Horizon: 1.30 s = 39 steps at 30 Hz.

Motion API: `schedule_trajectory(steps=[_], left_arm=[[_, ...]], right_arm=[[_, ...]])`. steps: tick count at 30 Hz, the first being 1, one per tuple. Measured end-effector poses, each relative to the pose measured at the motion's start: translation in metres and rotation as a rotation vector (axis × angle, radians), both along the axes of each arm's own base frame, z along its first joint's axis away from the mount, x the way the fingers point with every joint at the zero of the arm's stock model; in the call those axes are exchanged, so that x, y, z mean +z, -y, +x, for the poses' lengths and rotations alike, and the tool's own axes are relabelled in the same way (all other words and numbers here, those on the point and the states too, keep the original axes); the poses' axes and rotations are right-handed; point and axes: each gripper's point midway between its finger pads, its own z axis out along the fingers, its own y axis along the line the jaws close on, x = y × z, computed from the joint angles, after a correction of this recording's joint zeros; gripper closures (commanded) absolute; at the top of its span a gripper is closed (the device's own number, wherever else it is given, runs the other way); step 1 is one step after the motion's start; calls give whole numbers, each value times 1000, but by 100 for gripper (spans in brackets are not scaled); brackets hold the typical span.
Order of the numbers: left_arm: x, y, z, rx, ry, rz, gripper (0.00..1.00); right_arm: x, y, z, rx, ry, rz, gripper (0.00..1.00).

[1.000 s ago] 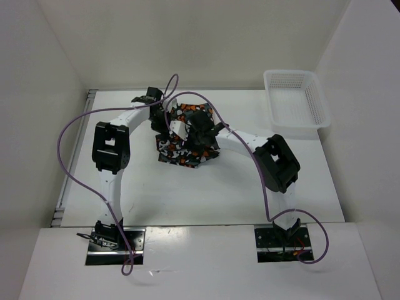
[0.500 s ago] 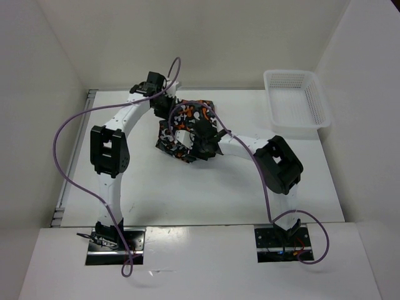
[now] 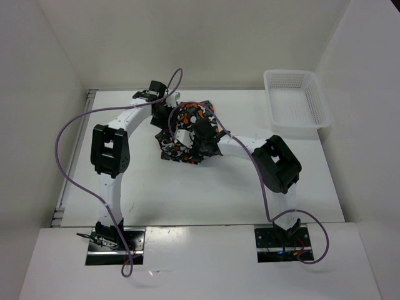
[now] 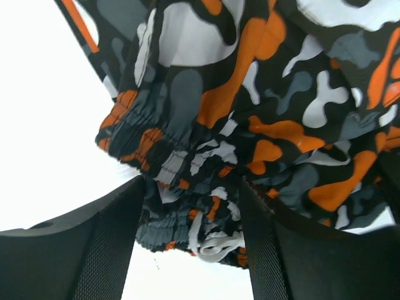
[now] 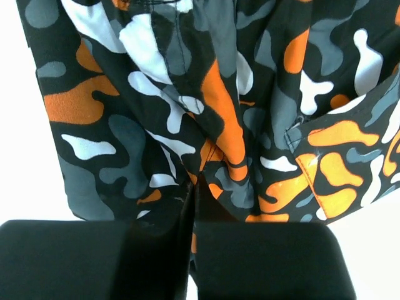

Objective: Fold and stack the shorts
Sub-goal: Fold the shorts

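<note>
The shorts (image 3: pixel 195 114), camouflage-patterned in orange, black, grey and white, are bunched in a heap at the table's middle back. My left gripper (image 3: pixel 164 119) is at the heap's left edge. In the left wrist view it (image 4: pixel 190 250) stands open, and the gathered waistband with its white drawstring (image 4: pixel 209 240) hangs loose between the two fingers (image 4: pixel 106 250). My right gripper (image 3: pixel 187 139) sits on the heap from the right. In the right wrist view it (image 5: pixel 194 194) is shut, pinching a fold of the shorts (image 5: pixel 219 94).
A white mesh basket (image 3: pixel 297 103) stands at the back right of the white table (image 3: pixel 206 194). White walls close in the table at the left, back and right. Purple cables loop over both arms.
My left gripper has opened and let go of the waistband. My right gripper has shut on a fold of the fabric. The shorts have been gathered into a tighter heap.
</note>
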Motion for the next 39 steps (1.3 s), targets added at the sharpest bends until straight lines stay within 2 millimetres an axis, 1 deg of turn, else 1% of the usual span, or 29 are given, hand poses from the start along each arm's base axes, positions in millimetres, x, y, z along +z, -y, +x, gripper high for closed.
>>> schedule_trajectory(steps=[2, 5, 6, 8, 12, 13, 14, 16, 17, 18, 19, 20, 22, 24, 26, 27, 29, 32, 33, 36, 38, 39], left_arm=[[-3, -5, -1, 11, -6, 10, 28], [-4, -14, 1, 31, -9, 16, 28], [-5, -18, 2, 40, -11, 16, 32], [-8, -26, 2, 55, -26, 13, 35], [-22, -38, -6, 72, -98, -8, 37], [-26, -39, -8, 73, -117, -15, 37], [-31, -39, -11, 72, -134, -21, 34], [-40, -35, -17, 62, -173, -40, 33], [-44, -33, -21, 57, -192, -51, 34], [-46, -31, -24, 51, -207, -61, 37], [-47, -28, -26, 45, -220, -73, 49], [-47, -26, -27, 42, -227, -85, 58], [-49, -22, -29, 36, -240, -106, 82], [-52, -19, -29, 28, -255, -119, 100], [-53, -17, -27, 23, -261, -124, 100], [-52, -17, -25, 22, -259, -126, 100], [-43, -15, -20, 20, -245, -130, 100], [-15, -9, 1, 7, -160, -143, 100], [-1, -6, 11, 1, -115, -148, 100], [30, 0, 29, -13, -15, -159, 100], [45, 7, 38, -24, 39, -160, 98], [48, 11, 41, -32, 53, -160, 96]], right_arm=[[-2, 2, 0, -3, 3, -9, 100], [-6, 6, -1, 0, 3, -25, 100], [-7, 7, -2, 2, 1, -30, 100], [-9, 8, -3, 7, 1, -36, 100], [-8, 9, -3, 20, 10, -48, 100], [-8, 9, -3, 23, 13, -50, 100], [-8, 9, -2, 25, 14, -52, 100], [-7, 10, -2, 28, 18, -56, 100], [-7, 10, -2, 27, 20, -58, 100], [-7, 10, -1, 29, 22, -61, 100], [-7, 11, -1, 30, 24, -65, 100], [-7, 11, -1, 32, 26, -68, 100], [-7, 12, 0, 34, 29, -71, 100], [-7, 12, 0, 38, 33, -76, 100], [-6, 13, 1, 41, 42, -86, 100], [-5, 14, 2, 43, 46, -89, 100], [-2, 14, 3, 47, 56, -93, 100], [9, 14, 5, 66, 85, -92, 100], [14, 14, 5, 75, 97, -91, 100], [33, 18, -1, 119, 138, -85, 100], [47, 19, -8, 163, 164, -76, 100], [52, 20, -11, 185, 176, -73, 100]])
